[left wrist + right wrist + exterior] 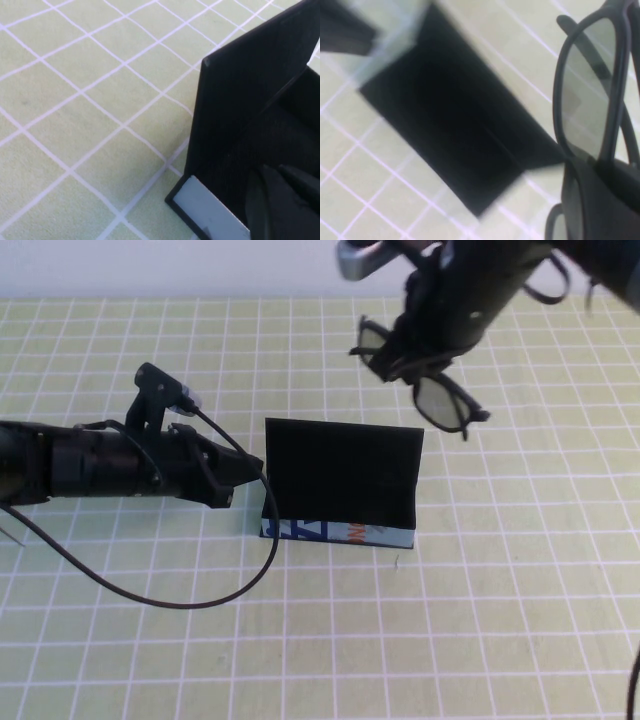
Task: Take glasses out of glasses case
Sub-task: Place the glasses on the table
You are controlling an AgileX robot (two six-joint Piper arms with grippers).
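Observation:
The glasses case (340, 480) stands open in the middle of the table, its black lid upright and its printed front panel (340, 532) facing me. The dark interior (455, 125) looks empty. The dark-framed glasses (440, 400) hang in the air above and behind the case's right end, with my right gripper (405, 365) shut on their middle. One lens (585, 90) shows close in the right wrist view. My left gripper (248, 470) is shut, its tip at the left end of the case (250, 100).
A green mat with a white grid (480, 620) covers the table. The left arm's black cable (200, 595) loops over the mat in front of that arm, near the case's left front corner.

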